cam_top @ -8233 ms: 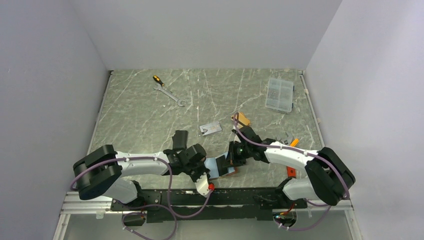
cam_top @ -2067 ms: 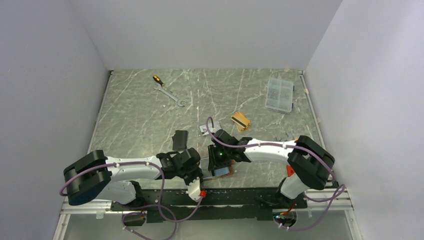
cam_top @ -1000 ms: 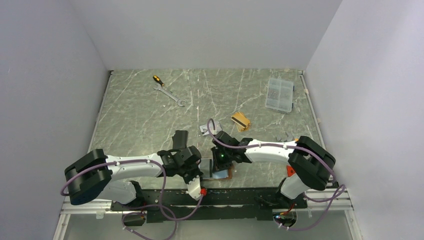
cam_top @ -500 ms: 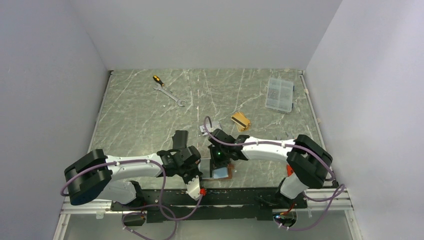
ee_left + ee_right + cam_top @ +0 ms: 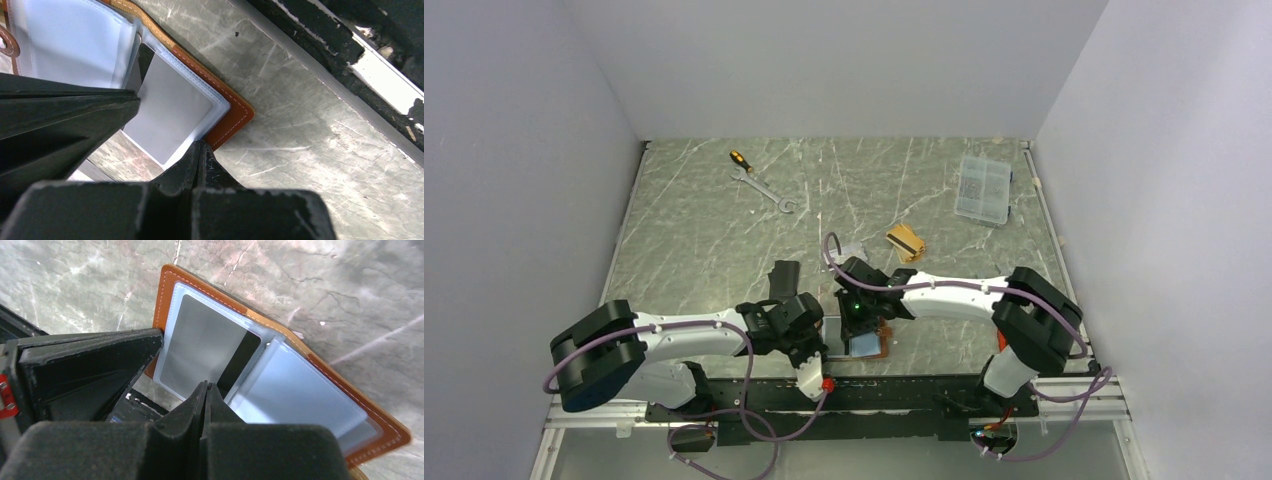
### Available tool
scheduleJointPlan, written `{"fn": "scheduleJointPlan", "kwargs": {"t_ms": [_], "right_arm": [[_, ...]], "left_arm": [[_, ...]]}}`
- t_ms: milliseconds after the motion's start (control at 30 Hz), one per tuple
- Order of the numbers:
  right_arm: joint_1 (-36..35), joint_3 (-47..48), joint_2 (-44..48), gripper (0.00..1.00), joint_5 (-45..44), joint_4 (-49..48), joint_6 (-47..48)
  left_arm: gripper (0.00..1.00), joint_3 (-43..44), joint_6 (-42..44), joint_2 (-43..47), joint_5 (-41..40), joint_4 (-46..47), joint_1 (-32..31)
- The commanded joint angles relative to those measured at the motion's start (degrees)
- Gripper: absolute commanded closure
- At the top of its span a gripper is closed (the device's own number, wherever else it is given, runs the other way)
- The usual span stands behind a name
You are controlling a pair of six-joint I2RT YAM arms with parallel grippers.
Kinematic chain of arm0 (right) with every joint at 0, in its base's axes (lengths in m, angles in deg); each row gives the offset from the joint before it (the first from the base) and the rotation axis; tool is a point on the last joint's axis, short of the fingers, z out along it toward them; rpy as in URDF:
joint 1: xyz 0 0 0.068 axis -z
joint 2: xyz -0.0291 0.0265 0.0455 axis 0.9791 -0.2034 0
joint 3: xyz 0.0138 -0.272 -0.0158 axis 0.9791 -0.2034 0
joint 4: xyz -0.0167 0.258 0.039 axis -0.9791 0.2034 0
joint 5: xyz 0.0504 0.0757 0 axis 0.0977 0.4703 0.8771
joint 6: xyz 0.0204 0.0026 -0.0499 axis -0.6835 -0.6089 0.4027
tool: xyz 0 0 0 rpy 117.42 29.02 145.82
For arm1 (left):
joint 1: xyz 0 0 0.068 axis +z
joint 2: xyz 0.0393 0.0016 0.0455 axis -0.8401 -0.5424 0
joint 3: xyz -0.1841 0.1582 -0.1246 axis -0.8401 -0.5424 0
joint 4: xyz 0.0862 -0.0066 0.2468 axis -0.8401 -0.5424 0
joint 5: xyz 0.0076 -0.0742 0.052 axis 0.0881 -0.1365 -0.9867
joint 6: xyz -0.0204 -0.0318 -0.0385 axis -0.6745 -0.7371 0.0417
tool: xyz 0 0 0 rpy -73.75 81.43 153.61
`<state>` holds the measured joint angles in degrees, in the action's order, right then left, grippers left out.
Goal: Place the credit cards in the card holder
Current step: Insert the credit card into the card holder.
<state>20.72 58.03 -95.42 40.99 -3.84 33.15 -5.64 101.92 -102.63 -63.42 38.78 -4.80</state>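
While the overhead camera shows only a tan-brown stitched leather card holder [image 5: 871,345] lying open at the near edge of the grey marbled table [image 5: 694,230] between both arms, the wrist cameras reveal a smooth silver-grey plastic card [image 5: 170,112] with a dark stripe inside its pale clear sleeve [image 5: 216,106]. Both the left gripper [image 5: 200,146] and the right gripper [image 5: 206,386] are pressed closed and empty, tips at that sleeve's edge. A gold-orange striped card [image 5: 905,241] lies well apart, farther back.

Tan card holder [image 5: 161,295] open flat; silver card [image 5: 202,347] in sleeve; gold card [image 5: 905,241] apart.
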Motion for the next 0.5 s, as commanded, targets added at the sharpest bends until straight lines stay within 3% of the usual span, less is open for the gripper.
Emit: {"fn": "scheduleJointPlan", "kwargs": {"t_ms": [0,467], "right_arm": [[1.4,-1.3,5.0,1.0,-1.1,0.9,0.8],[1.5,-3.5,1.5,1.0,-0.8,-1.4,1.1]], "left_arm": [[1.0,-2.0,0.6,0.2,0.7,-2.3,0.3],[1.0,-1.7,0.3,0.2,0.8,-2.2,0.3]]}}
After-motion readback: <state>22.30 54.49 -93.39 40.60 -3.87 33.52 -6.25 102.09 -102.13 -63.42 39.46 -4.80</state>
